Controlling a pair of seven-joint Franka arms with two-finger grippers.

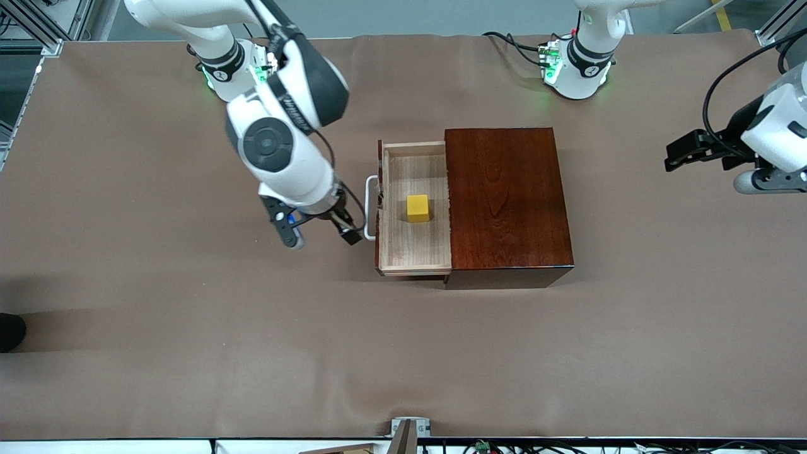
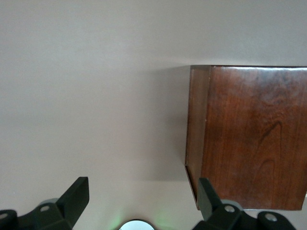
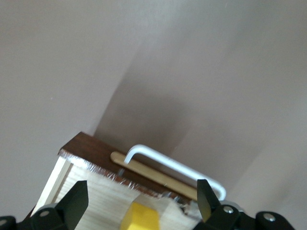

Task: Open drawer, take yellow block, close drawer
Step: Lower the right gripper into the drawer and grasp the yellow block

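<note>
The dark reddish-brown box [image 1: 507, 202] stands mid-table with its drawer [image 1: 394, 252] pulled out toward the right arm's end. The yellow block [image 1: 417, 208] lies on the drawer's pale floor. My right gripper [image 1: 343, 228] hovers open just beside the white handle [image 1: 371, 208], holding nothing. In the right wrist view the handle [image 3: 172, 165], the drawer's front edge [image 3: 96, 158] and the yellow block [image 3: 140, 218] show between the spread fingers of the right gripper [image 3: 141, 201]. My left gripper [image 1: 684, 151] waits open over the table at the left arm's end, its view [image 2: 143, 199] showing the box [image 2: 254, 139].
A brown cloth [image 1: 189, 347] covers the table. The arms' bases [image 1: 577, 66] stand along the edge farthest from the front camera. A dark object [image 1: 9, 331] pokes in at the right arm's end, and a small bracket [image 1: 410, 429] sits at the nearest edge.
</note>
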